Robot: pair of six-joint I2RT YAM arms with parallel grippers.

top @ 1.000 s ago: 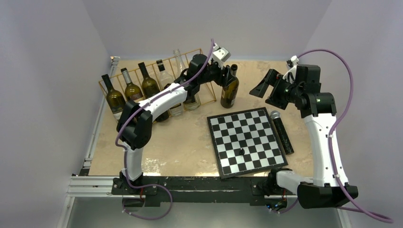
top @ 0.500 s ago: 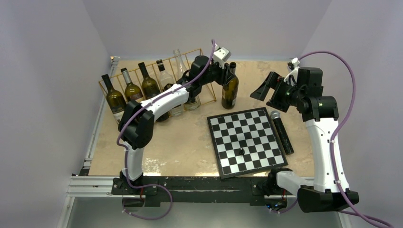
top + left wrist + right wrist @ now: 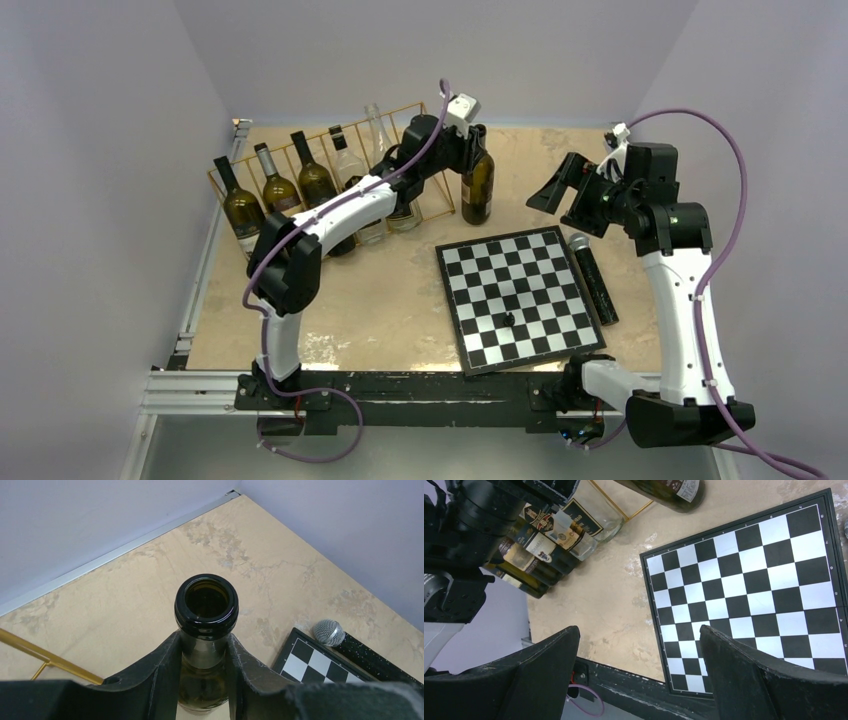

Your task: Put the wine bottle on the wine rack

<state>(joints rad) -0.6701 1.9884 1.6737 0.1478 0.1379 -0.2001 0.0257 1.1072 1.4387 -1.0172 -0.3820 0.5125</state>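
A dark green wine bottle point(image 3: 477, 185) stands upright just right of the gold wire wine rack point(image 3: 330, 165). My left gripper point(image 3: 470, 140) is shut on its neck, just under the open lip point(image 3: 206, 602); both fingers point(image 3: 165, 665) press the glass. The rack holds several bottles point(image 3: 300, 185) leaning in its slots, and its far right slot is free. My right gripper point(image 3: 560, 185) is open and empty, raised over the table's right side, apart from the bottle.
A black-and-white chessboard point(image 3: 520, 295) lies right of centre with one small dark piece on it. A black microphone point(image 3: 592, 275) lies along its right edge. Walls close the table at the back and sides.
The left gripper has shifted the bottle slightly left toward the rack and brought it more upright. The right arm has barely moved.
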